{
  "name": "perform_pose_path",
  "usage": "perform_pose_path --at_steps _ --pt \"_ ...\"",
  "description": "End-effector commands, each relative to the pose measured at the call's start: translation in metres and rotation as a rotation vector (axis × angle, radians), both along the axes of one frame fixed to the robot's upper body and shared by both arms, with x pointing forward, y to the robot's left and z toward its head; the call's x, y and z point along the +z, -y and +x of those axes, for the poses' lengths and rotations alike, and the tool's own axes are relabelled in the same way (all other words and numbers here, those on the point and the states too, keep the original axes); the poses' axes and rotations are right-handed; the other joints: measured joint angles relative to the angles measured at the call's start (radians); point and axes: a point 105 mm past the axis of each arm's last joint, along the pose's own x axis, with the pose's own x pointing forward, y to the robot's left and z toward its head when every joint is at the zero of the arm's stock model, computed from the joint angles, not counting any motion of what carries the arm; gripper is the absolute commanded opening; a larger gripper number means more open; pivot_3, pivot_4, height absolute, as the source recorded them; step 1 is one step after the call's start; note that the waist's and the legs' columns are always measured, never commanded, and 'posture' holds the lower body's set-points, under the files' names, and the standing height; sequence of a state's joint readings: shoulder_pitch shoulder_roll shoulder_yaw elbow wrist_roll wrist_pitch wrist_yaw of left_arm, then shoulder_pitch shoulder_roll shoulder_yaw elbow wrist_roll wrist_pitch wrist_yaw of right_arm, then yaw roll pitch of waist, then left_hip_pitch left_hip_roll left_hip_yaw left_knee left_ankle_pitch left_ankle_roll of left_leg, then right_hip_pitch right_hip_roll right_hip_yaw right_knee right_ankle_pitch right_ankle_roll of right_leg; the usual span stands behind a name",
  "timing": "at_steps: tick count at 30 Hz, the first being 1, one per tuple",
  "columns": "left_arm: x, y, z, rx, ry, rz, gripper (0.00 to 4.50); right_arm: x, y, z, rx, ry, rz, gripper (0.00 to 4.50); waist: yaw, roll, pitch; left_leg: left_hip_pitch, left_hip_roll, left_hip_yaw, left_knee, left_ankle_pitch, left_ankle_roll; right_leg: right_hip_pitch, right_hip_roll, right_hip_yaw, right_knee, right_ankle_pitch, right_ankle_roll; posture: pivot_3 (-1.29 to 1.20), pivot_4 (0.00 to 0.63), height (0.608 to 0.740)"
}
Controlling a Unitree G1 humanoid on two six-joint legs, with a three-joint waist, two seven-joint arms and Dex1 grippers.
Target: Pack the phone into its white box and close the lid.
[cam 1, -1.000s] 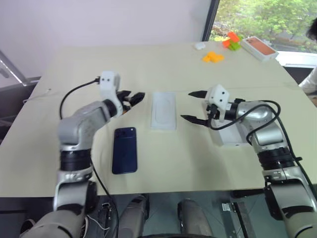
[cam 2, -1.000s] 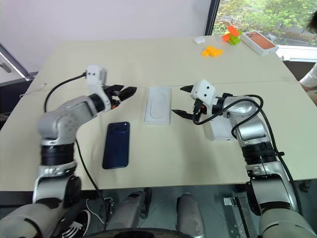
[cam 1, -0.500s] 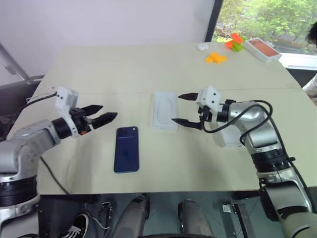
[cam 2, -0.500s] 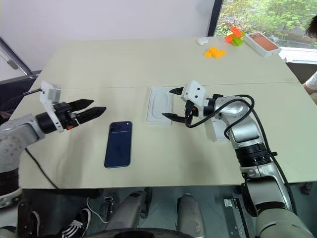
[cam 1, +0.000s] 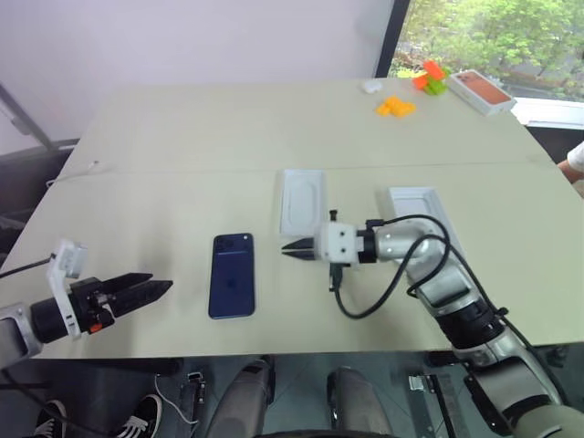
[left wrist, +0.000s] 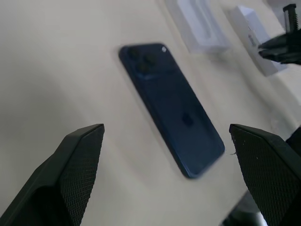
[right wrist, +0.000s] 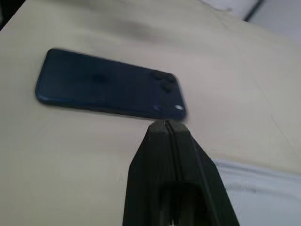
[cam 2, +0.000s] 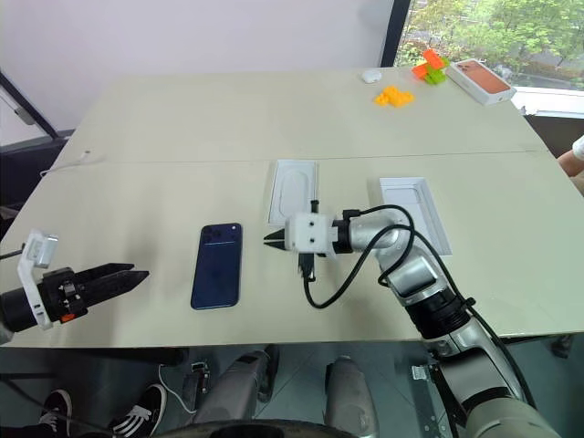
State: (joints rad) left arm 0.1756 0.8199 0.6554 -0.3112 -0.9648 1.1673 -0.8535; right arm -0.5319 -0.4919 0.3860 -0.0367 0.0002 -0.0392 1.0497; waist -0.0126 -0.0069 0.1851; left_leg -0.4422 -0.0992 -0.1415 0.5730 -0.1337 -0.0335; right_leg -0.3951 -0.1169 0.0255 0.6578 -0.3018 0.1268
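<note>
white box (cam 2: 415, 212) empty, phone (cam 2: 217, 265) on table (cam 2: 182, 137)

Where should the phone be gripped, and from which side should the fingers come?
The phone lies flat, back up, on the table, clear of the insert. Probably best gripped across its two long edges near the middle, coming from above: it is slim, and only that narrow width suits the fingers.

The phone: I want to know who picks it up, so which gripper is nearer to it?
Right. The right gripper points at the phone from close beside it; the left gripper hangs farther off, near the table edge.
</note>
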Motion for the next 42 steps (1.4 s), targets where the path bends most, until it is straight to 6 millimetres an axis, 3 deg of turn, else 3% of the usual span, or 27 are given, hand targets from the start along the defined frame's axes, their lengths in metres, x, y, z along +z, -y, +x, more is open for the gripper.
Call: perform_pose_path --at_steps 1,4,13,24,33,42 --pt "-0.004 0.004 0.0 0.02 -0.012 -0.024 4.5 -0.011 -0.009 -0.008 0.073 0.099 -0.053 0.1 -0.001 0.0 0.0 0.0 0.0 0.0 0.0 0.0 0.0 0.0 0.0 0.0 -0.001 0.0 -0.001 0.0 0.15 0.74" --pt "-0.015 0.014 0.005 0.03 -0.037 -0.04 4.5 -0.027 -0.013 -0.007 0.108 0.171 -0.122 0.1 -0.002 -0.001 -0.001 0.0 0.0 0.0 0.0 0.0 0.0 0.001 0.001 0.0 -0.002 0.001 -0.001 0.0 0.15 0.74" --pt "-0.034 0.047 0.019 0.025 -0.081 -0.097 4.5 -0.041 -0.024 0.0 0.11 0.229 -0.153 0.1 -0.002 -0.001 -0.001 0.001 0.005 0.0 0.0 0.001 -0.001 0.001 0.007 0.0 -0.002 0.002 -0.002 0.0 0.15 0.74" --pt "-0.048 0.056 0.026 0.057 -0.137 -0.1 4.5 -0.043 -0.029 0.009 0.087 0.274 -0.167 0.1 -0.001 0.0 -0.002 0.006 0.008 0.0 0.0 0.001 -0.002 0.006 0.012 0.001 -0.002 0.004 -0.005 0.0 0.15 0.74" --pt "-0.038 0.074 0.031 0.075 -0.128 -0.08 4.5 -0.044 -0.043 0.009 0.101 0.318 -0.169 0.1 0.0 0.001 -0.003 0.006 0.008 0.0 0.0 0.002 -0.003 0.006 0.012 0.001 -0.002 0.004 -0.006 0.0 0.15 0.74" --pt "-0.042 0.083 0.028 0.113 -0.198 -0.121 4.5 -0.046 -0.057 0.012 0.11 0.338 -0.161 0.1 0.0 0.001 -0.003 0.006 0.008 -0.001 0.0 0.002 -0.003 0.006 0.014 0.001 -0.002 0.004 -0.006 0.0 0.15 0.74"
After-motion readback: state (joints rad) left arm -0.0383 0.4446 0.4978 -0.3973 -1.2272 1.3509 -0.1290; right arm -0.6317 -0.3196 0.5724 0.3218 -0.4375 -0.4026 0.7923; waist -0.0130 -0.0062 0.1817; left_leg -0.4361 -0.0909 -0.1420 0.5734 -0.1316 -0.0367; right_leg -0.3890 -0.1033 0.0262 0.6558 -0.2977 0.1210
